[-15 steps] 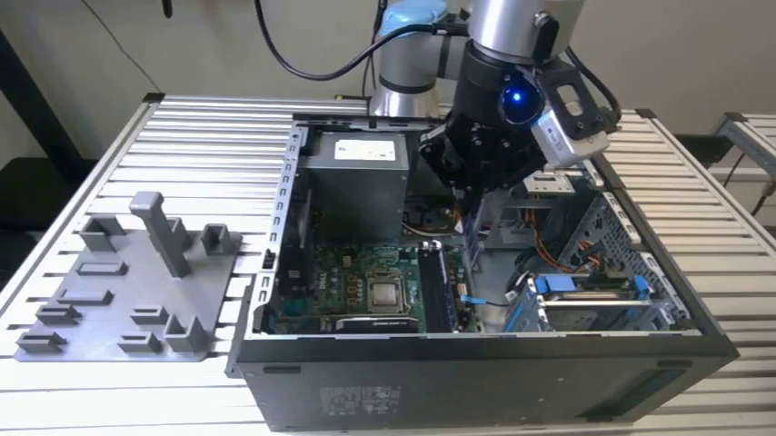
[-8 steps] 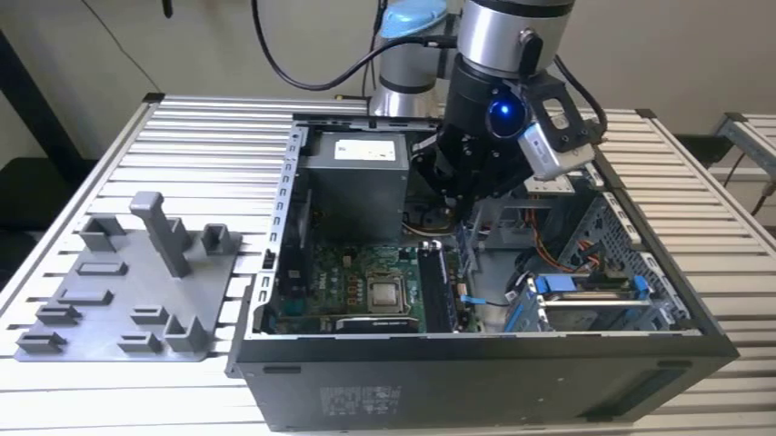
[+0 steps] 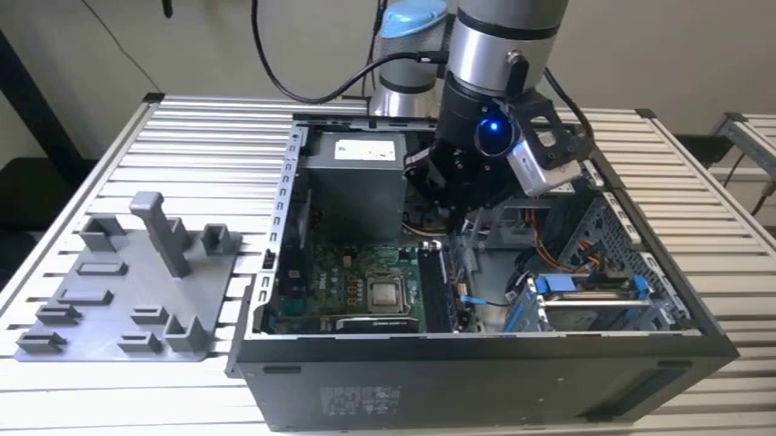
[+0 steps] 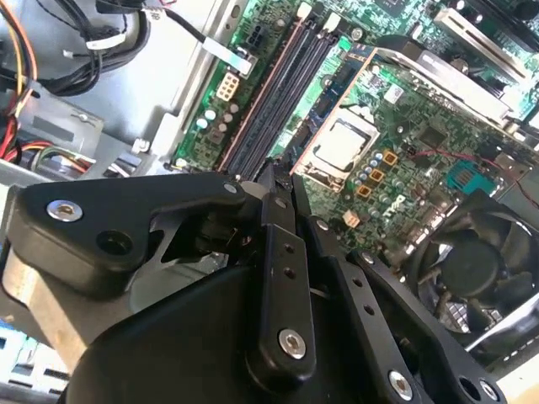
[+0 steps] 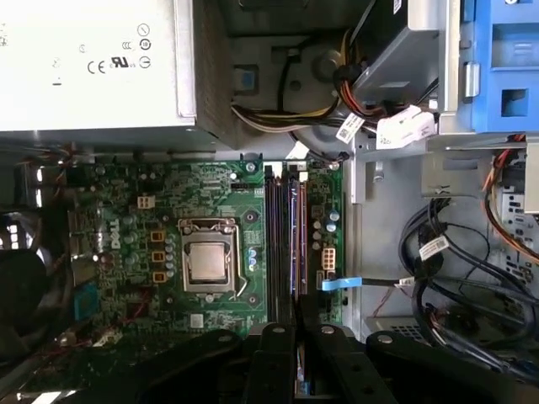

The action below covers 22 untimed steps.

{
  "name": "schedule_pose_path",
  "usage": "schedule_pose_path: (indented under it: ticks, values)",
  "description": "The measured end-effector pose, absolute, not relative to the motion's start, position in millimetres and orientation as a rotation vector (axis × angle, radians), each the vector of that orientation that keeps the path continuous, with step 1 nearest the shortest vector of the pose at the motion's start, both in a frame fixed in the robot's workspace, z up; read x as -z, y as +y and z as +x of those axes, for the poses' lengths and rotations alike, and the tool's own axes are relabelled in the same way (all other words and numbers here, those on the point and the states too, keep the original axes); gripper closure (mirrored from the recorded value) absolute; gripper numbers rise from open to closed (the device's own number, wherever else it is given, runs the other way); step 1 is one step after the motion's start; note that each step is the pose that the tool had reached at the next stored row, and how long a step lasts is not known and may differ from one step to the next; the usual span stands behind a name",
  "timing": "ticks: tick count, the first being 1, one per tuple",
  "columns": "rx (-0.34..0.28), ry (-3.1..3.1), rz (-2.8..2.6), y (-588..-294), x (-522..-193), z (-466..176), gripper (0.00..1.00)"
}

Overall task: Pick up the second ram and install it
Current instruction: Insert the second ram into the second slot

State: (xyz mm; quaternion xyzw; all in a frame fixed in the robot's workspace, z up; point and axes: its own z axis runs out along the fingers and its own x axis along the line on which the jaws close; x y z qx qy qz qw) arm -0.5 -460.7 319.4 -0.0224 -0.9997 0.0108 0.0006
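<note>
- Slatted bench (image 3: 194, 136) carries open PC case (image 3: 485, 363).
- Claw (image 5: 299, 326) sits low, right over RAM slots (image 5: 285, 236); can't tell if clamped.
- Second ram: in claw or slot, unclear.
- Prob. install step; calls for stick square w/ slot.

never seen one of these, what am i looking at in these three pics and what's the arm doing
A robot arm works over an open computer case on a slatted table. The exterior view looks on from off the arm; both wrist views ride on it and look down past the black gripper at the green motherboard. The gripper hangs inside the case, right over the long memory slots beside the processor socket. Its fingers are pressed together; whether a memory stick sits between them I cannot tell. A grey plastic tray lies at the exterior view's left.
</note>
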Motion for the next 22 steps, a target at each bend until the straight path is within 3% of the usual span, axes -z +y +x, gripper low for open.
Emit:
schedule_pose_path:
  ticks: [22]
  values:
    - [-0.033,-3.136,-0.067,-462,-280,-4,0.86]
